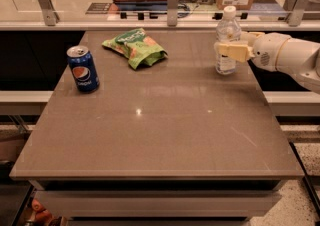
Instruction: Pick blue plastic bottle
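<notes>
One surface point(165, 125) is carrying three things: one blue plastic bottle point(228, 29), one blue Pepsi can point(83, 68) and one green snack bag point(135, 47). The bottle is standing upright near the far right edge, its white cap on top. One end effector point(228, 46) is reaching in from the right at the bottle's mid-height, its cream tip lying across the front of the label; whether it is pinching the bottle or merely spread around it cannot be told. The can is standing upright at the left edge, well apart from the bottle. The bag is lying between them, nearer the far side.
</notes>
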Tool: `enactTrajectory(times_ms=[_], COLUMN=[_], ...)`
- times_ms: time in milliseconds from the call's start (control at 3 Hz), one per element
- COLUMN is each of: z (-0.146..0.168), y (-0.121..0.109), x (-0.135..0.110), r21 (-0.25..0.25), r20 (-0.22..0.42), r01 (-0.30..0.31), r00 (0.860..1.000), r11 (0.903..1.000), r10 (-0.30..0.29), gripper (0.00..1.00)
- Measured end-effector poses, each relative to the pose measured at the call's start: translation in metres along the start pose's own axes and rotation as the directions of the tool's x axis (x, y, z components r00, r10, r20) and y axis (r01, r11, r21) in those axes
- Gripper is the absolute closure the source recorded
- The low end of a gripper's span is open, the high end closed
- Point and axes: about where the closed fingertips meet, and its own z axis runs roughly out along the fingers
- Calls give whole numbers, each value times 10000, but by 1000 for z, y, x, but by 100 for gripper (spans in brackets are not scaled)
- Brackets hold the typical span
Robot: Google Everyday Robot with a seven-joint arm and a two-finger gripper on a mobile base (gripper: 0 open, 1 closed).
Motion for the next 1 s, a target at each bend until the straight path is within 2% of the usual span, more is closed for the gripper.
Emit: enactTrajectory(times_ms=[667, 1000], z=[4, 6], y=[4, 5], x=[-1, -1], r21=[-85, -124], r20=[11, 14], r01=[8, 10], r00=[10000, 10000], r11=[10000, 9999], r10=[-8, -9], gripper=[88, 100])
